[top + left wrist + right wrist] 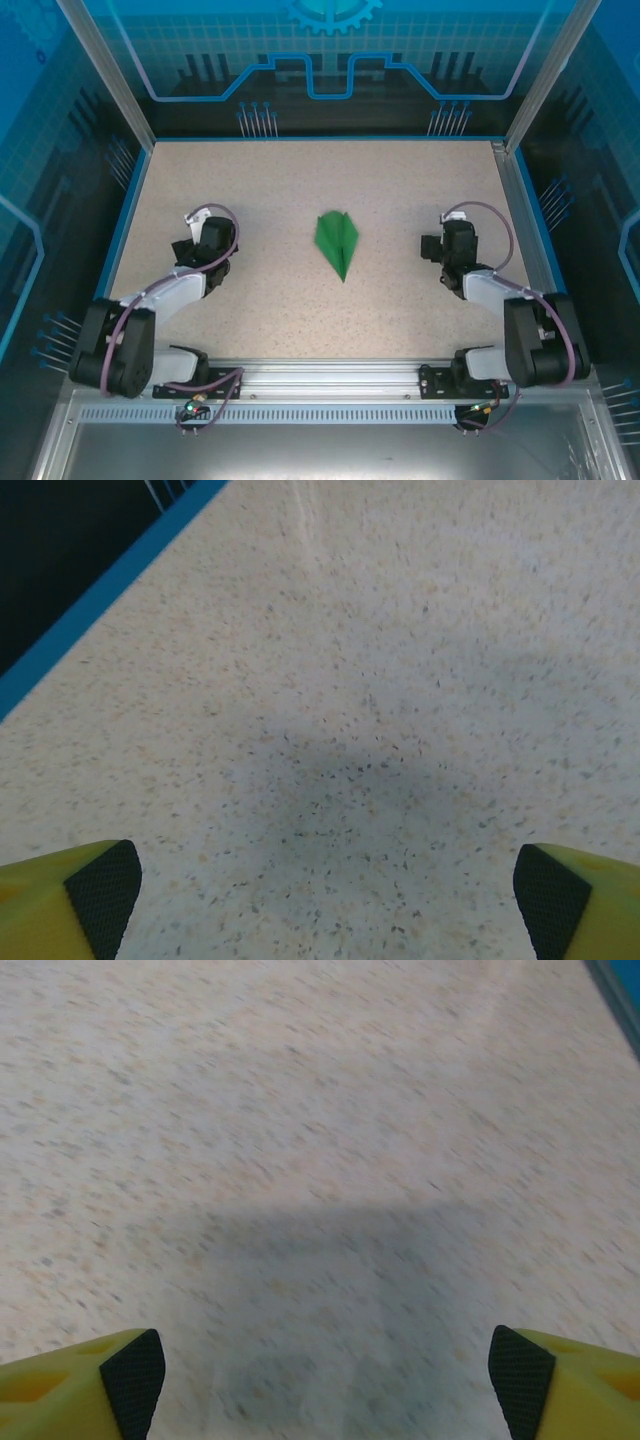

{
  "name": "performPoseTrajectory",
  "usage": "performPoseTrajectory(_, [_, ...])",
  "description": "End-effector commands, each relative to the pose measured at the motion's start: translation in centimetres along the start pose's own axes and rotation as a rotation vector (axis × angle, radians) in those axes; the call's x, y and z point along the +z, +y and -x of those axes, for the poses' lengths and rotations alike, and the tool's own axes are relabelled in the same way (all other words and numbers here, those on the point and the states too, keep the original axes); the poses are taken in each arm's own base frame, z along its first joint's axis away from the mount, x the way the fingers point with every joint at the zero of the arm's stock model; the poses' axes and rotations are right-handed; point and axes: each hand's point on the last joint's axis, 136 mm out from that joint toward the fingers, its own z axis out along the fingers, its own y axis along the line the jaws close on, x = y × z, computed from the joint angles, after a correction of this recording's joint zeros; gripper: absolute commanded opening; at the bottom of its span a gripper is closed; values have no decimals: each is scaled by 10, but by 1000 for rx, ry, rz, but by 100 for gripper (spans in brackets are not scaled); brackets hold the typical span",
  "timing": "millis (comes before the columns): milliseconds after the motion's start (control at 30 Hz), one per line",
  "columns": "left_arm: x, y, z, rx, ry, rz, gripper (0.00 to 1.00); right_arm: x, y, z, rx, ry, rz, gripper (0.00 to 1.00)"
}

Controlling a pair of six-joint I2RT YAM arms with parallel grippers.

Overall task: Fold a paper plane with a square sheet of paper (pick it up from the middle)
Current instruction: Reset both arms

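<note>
Worktop (pixel 250 180): you have a flat, matt, beige speckled surface with a stone-like grain. A thin blue border (pixel 320 138) edges its far and side edges, and a ribbed aluminium rail (pixel 330 375) runs along the bottom of the frame. Translucent blue panels (pixel 330 60) on metal posts (pixel 105 70) wall in the top and both sides. The paper plane (pixel 337 243) lies flat at the centre of the top frame, between the left arm (pixel 170 292) and the right arm (pixel 488 285) and well apart from each. It is bright green and thin, a narrow pointed dart with a centre crease, wide tail toward the top of the frame, tip toward the bottom. Bare worktop rings it, so you have open room on every side. Left gripper (pixel 322 900): yellow fingers with black cross-hatched pads (pixel 100 895) sit at the lower corners of its wrist frame, spread wide over bare speckle, with the blue border across the upper left. Right gripper (pixel 327 1380): same yellow fingers and black pads (pixel 132 1378), likewise spread wide over bare worktop. The blue border shows in the upper right corner, and the grain looks blurred here.
</note>
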Motion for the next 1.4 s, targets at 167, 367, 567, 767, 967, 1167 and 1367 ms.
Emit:
performPoseTrajectory(167, [14,-41,36,18,-235,-252,99,7,45,45,-92,-294,235,88])
performPoseTrajectory(367, [20,-50,25,5,-269,-376,99,8,43,45,-85,-281,233,95])
performPoseTrajectory(567, [23,-50,22,5,-215,-389,99,10,39,45,-63,-271,230,99])
performPoseTrajectory(767, [22,-52,23,9,-215,-403,99,10,39,45,-62,-271,227,99])
performPoseTrajectory(967, [22,-52,23,9,-214,-401,99,10,39,45,-62,-270,230,99])
performPoseTrajectory(1167, [22,-52,23,9,-214,-403,99,11,39,44,-63,-269,229,99])
performPoseTrajectory(1367, [23,-52,23,10,-214,-403,99,10,39,44,-64,-270,230,99])
